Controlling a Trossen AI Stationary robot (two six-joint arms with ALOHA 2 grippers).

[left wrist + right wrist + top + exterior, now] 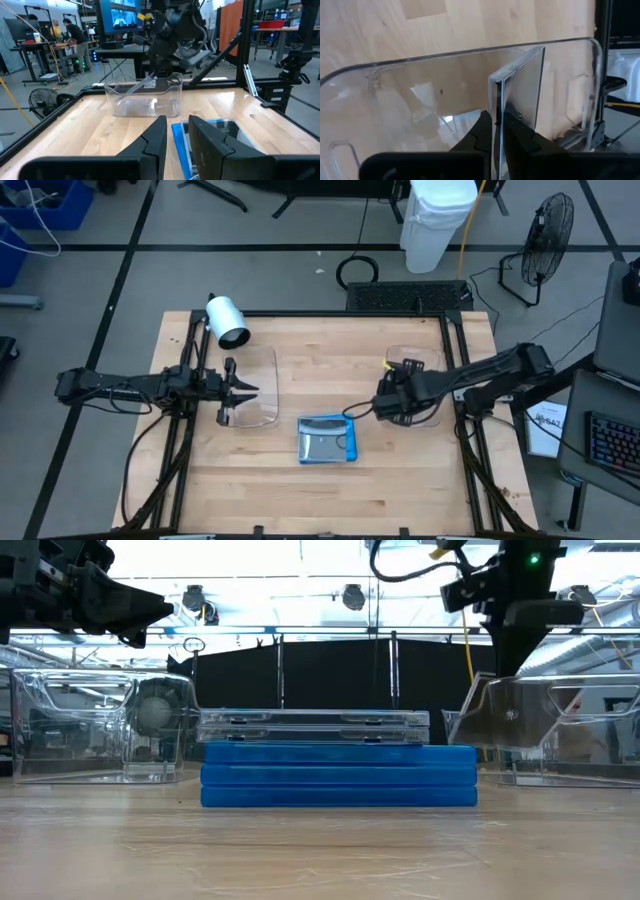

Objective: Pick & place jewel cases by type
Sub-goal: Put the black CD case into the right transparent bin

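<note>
A clear jewel case point(517, 95), thin, flat and square with a see-through face, is pinched edge-on in the right gripper point(496, 131), whose fingers are clenched on one of its edges. It hangs inside the clear tub on the right point(470, 65), tilted against the wall.

A case like this is probably light and rigid, with slick plastic faces and brittle hinges, so gripping it by a thin edge, as here, looks sensible; a hard squeeze could crack it.

The rest of the jewel cases form a stack point(338, 758) in the middle of the table point(400, 490), between the two tubs. In the low view, three bright blue cases point(338, 775) lie at the bottom and two clear ones point(314, 725) on top.

The left gripper point(243, 390) waits above the clear tub on the left point(100, 725), holding nothing, its fingers a little apart. That tub appears to hold no cases. From the left wrist, the stack sits just beyond the fingers point(155, 142) and the right arm point(172, 30) reaches into the far tub.
</note>
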